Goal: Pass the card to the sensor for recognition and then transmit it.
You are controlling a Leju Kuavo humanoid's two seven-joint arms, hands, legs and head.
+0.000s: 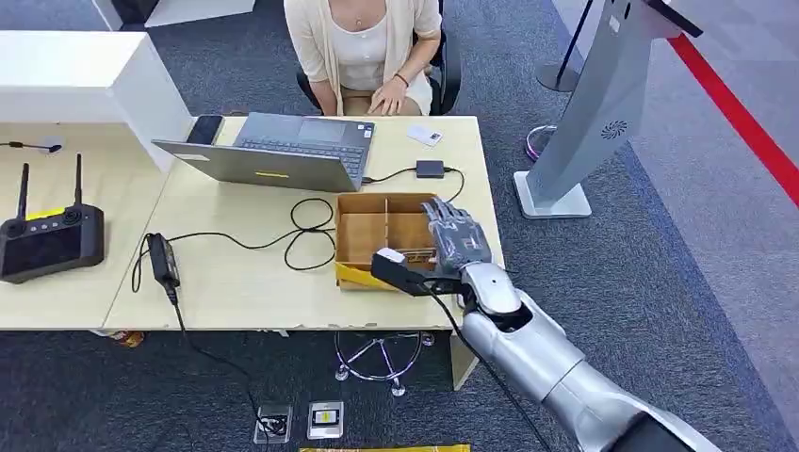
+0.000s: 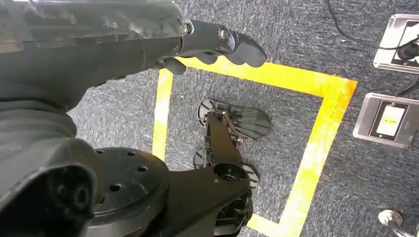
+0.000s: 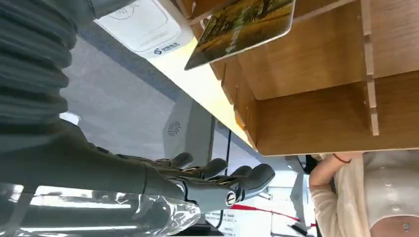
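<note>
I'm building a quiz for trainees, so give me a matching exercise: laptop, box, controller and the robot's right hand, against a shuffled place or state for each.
Things:
1. laptop
2. box
3. controller
4. right hand

Places or states:
A. black, on the left table
B. at the box's right edge, fingers spread
C. open, in front of the seated person
D. wooden, divided into compartments

Pairs: 1-C, 2-D, 3-A, 4-B
</note>
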